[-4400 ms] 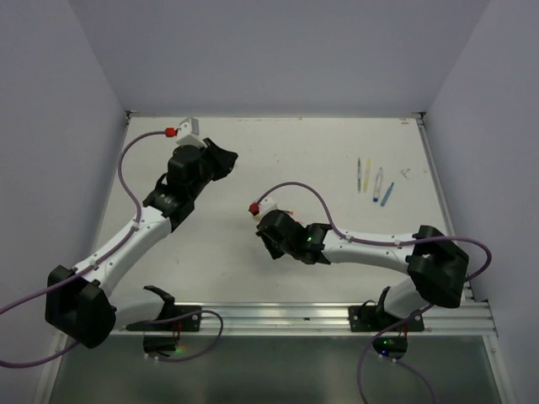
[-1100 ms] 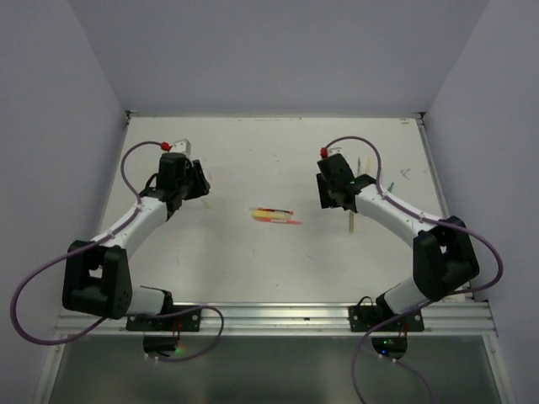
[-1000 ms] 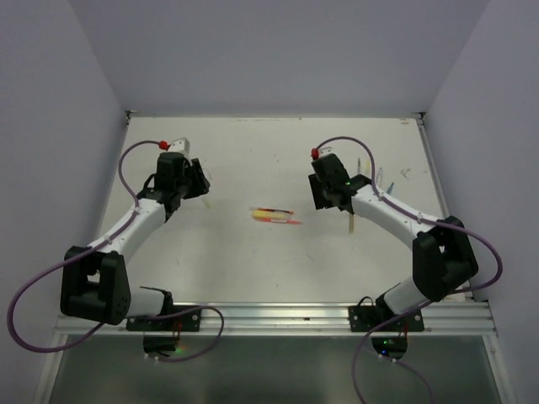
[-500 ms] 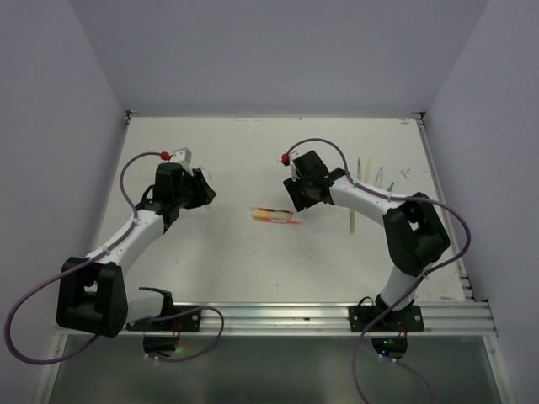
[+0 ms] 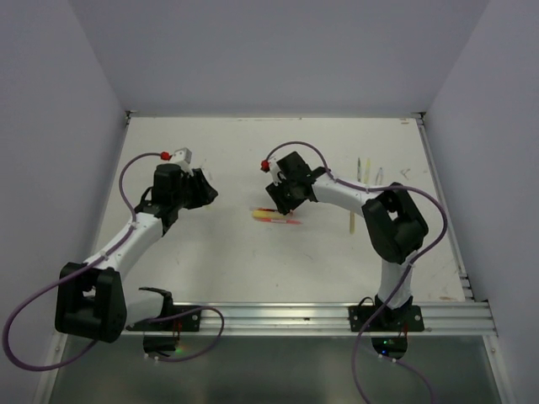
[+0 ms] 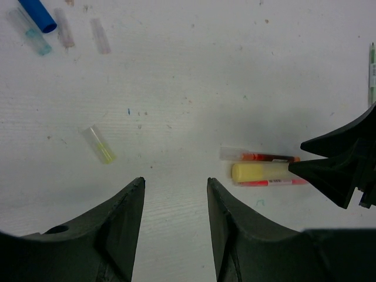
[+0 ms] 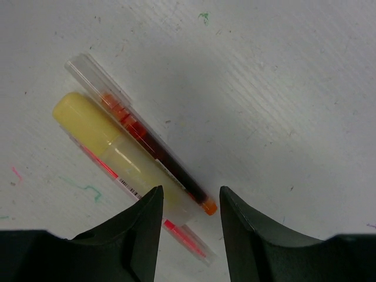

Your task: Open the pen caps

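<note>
Found right claw [image 7: 188, 202] parted, empty, directly over the bunched pens [image 7: 138, 160]; left claw [image 6: 175, 191] parted, empty, well apart to left. Logged long axes left-right across desk [image 5: 210, 252].

A white tabletop [image 5: 244, 269] lies under soft, even light, its matte surface flecked with small ink specks [image 6: 128, 111]. A plain pale grey back wall [image 5: 278, 50], left wall [image 5: 42, 135] and right wall [image 5: 497, 135] close it in. A metal rail [image 5: 278, 317] runs along its near edge, with a darker grey ledge [image 5: 269, 370] below it.
</note>
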